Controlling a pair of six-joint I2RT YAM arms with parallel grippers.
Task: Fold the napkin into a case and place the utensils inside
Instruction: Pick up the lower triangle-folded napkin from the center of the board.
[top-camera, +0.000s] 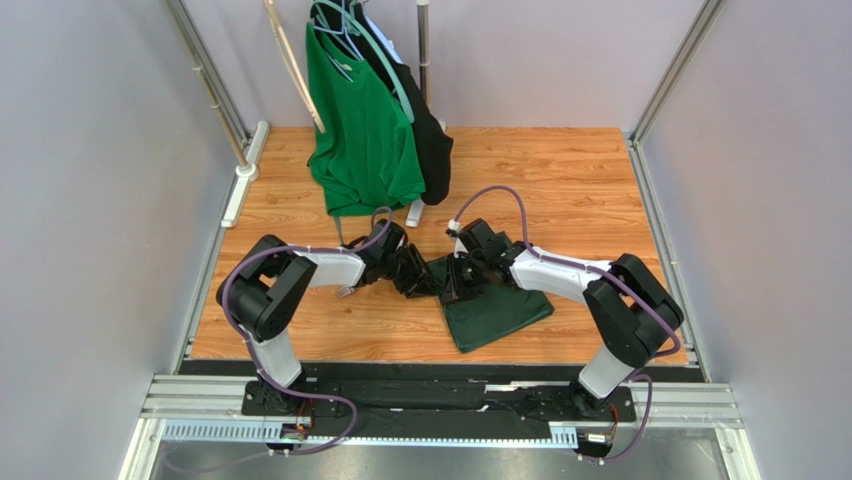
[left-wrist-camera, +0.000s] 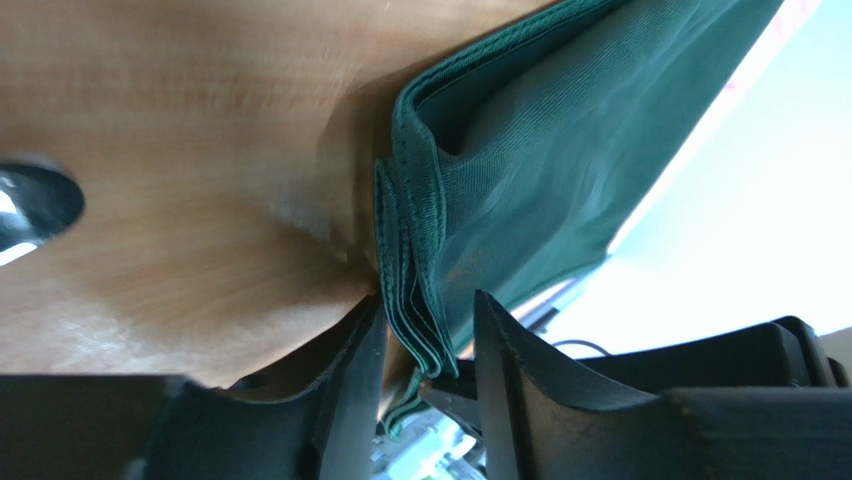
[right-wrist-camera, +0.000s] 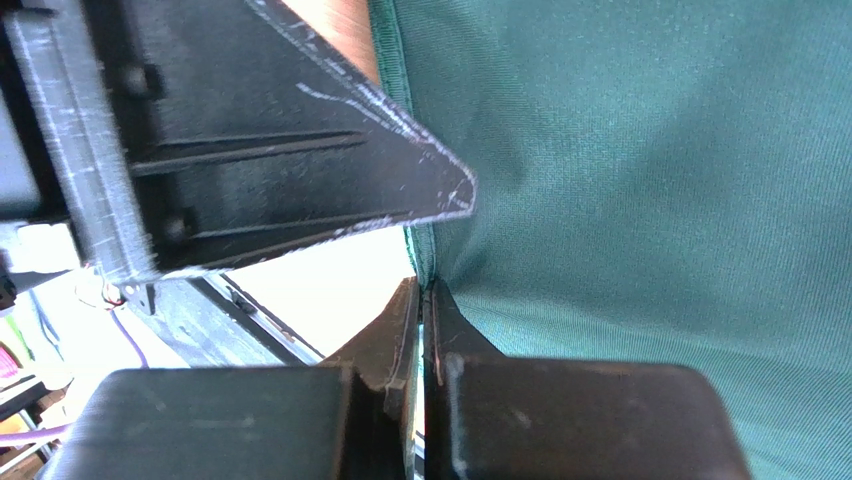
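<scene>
Several napkin (left-wrist-camera: 540, 170) layers between part-open left pincer (left-wrist-camera: 427, 305) jaws; right pincer (right-wrist-camera: 425, 292) clamped on hem

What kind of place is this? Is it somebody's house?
Probably a robot lab booth, not a house: plain grey walls and metal rails box in a wooden table, and a left arm and right arm are bolted at its near edge.

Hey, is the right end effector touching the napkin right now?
Touching. The right wrist view shows the right end effector shut, with an edge of the napkin pinched in it.
</scene>
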